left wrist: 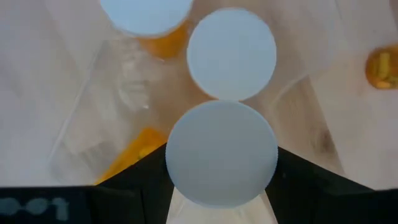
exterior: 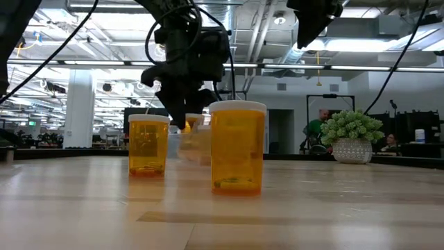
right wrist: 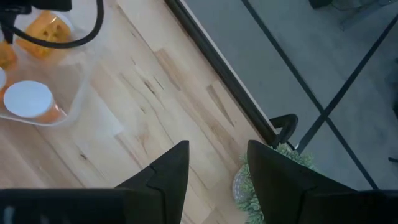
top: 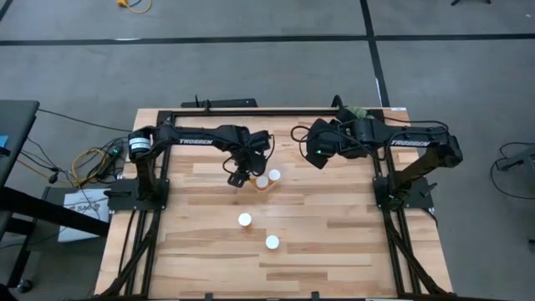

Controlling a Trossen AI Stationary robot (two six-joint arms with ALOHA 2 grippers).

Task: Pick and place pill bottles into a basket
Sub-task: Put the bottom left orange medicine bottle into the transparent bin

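Note:
My left gripper (top: 241, 177) is shut on a pill bottle whose white cap (left wrist: 221, 152) shows between its fingers, over the clear basket (left wrist: 81, 124). Two white-capped bottles (left wrist: 231, 53) (left wrist: 146, 12) stand upright in the basket, which also shows in the right wrist view (right wrist: 74, 93). Two more bottles (top: 245, 220) (top: 272, 242) stand upright on the table nearer the front; in the low view they are the close orange cylinders (exterior: 148, 146) (exterior: 237, 147). My right gripper (right wrist: 214, 165) is open and empty, raised near the table's far right. My left gripper pinches the bottle between its two fingers (left wrist: 143, 180), one on each side of the body below the cap (left wrist: 221, 152). The cap hides the place of contact. The fingers come from above, pointing down. The bottle hangs upright, clear of the table (exterior: 189, 123).
A green spiky plant ball in a pot (exterior: 352, 135) stands at the table's far right corner, close under my right gripper (right wrist: 249, 186). Something orange (left wrist: 382, 68) lies on the wood beside the basket. A black frame rail (top: 276, 109) edges the far side. People show in the room beyond.

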